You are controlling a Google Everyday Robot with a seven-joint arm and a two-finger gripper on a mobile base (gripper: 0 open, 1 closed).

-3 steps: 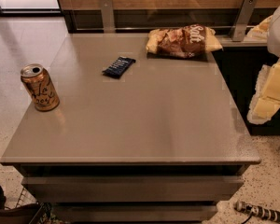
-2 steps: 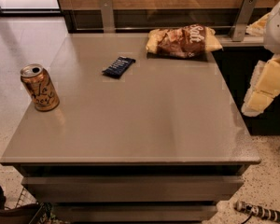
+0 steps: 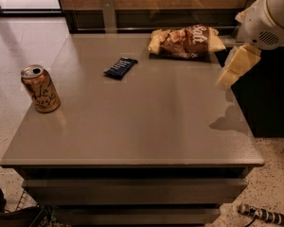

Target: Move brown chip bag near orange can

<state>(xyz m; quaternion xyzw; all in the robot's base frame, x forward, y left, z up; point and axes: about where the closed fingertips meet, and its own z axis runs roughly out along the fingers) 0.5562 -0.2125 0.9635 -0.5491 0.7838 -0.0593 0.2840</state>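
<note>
The single camera view looks down on a flat grey counter [image 3: 146, 122] with drawer fronts below its front edge. The robot's white arm [image 3: 270, 18] enters from the upper right corner of the picture, and its pale yellow end effector [image 3: 229, 74] hangs tilted downward above the counter's right edge, clear of the surface. Whether the end effector is open or closed cannot be told from this angle; nothing can be seen in its hold. Its dark shadow [image 3: 229, 122] falls on the counter just below it in the picture. The brown chip bag [image 3: 185, 41], crinkled, with a dark brown middle, pale yellow ends and white lettering, lies flat on the counter near the back edge, close to the end effector, a little toward the left of the picture from it and farther back, not touching it. A small flat dark-blue wrapped bar [image 3: 120, 67] lies farther to the left of the end effector, beyond the bag, on the counter. The orange can [image 3: 40, 89] stands upright, pull-tab top showing, at the counter's left edge, well apart from the end effector, across the whole width of the counter, and well apart from the bag too.
</note>
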